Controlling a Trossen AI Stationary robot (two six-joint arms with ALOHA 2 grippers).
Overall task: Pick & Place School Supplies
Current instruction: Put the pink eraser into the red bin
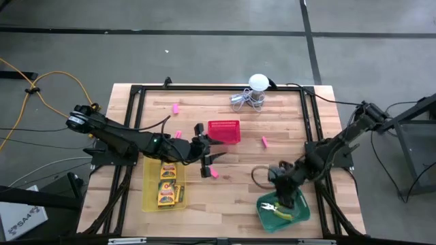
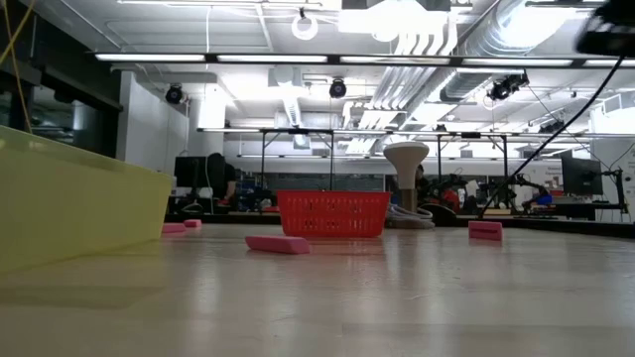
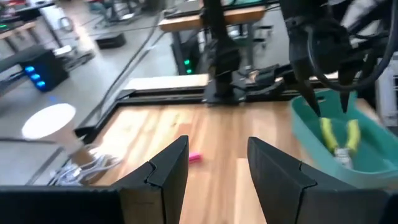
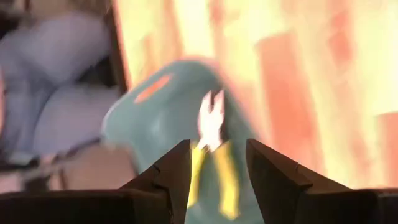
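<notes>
The worktop [image 1: 231,184] is pale planked wood with a black metal frame round its edge. On its right front corner sits a shallow green tray [image 1: 300,214], smooth plastic with rounded corners, and in it lie small pliers [image 1: 278,210] — bare metal tips, yellow-green handles. The right claw [image 1: 285,197] hangs just above the tray over the pliers, its two dark wedge-shaped fingers [image 4: 173,171] parted and gripping nothing.

The left claw [image 1: 206,163] hovers over the middle of the worktop between a yellow tray [image 1: 151,197] and a small red mesh basket [image 1: 225,131], fingers spread with nothing between them. The yellow tray is translucent and rectangular; flat yellow-and-green crayon boxes [image 1: 168,182] lie inside it.

Small pink eraser blocks — matte and oblong — are scattered on the bare wood: one [image 1: 214,173] just beside the left claw, one [image 1: 264,141] right of the basket, one [image 1: 175,107] near the far left edge. At the far edge stands a small white-headed lamp with its pale cord coiled beside it [image 1: 242,99].
</notes>
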